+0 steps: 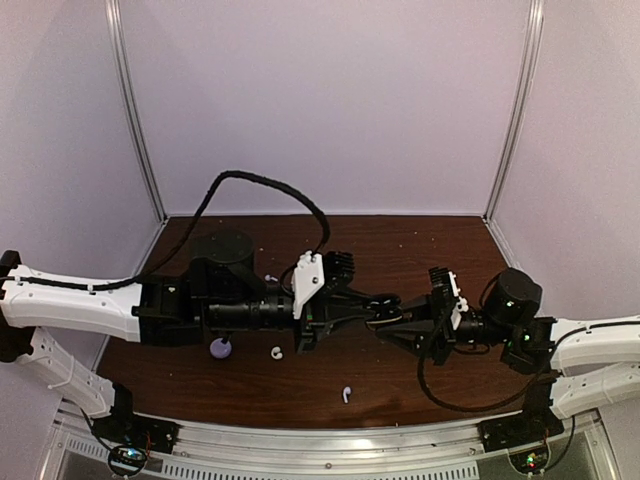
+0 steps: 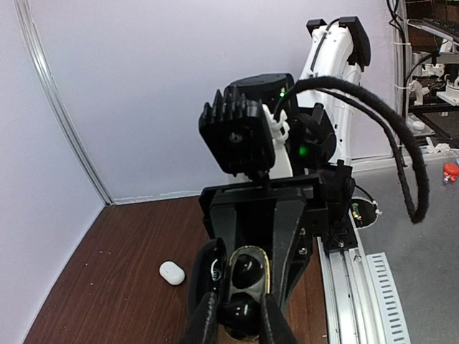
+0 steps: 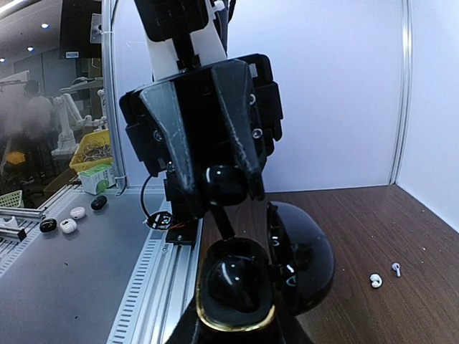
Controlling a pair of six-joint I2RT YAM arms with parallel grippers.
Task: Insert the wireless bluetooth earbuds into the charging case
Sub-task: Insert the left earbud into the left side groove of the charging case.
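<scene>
My two grippers meet above the middle of the table. The left gripper (image 2: 237, 315) is shut on a glossy black earbud (image 3: 226, 185), which hangs just above the charging case. The case (image 3: 233, 326) is black with a gold rim. Its lid (image 3: 305, 258) stands open to one side. The right gripper (image 1: 398, 318) is shut on the case from the right, with its fingertips mostly hidden by it. A second black earbud (image 2: 249, 269) sits in one well of the case. In the top view the held bud and the case are too dark to tell apart.
On the brown table lie a curled white earbud (image 1: 277, 352), a white stemmed earbud (image 1: 346, 394), a pale lavender object (image 1: 220, 348) and a tiny lavender bud (image 1: 270, 278). A white pebble-like case (image 2: 172, 272) rests on the right part of the table. The metal rail (image 1: 330, 440) runs along the near edge.
</scene>
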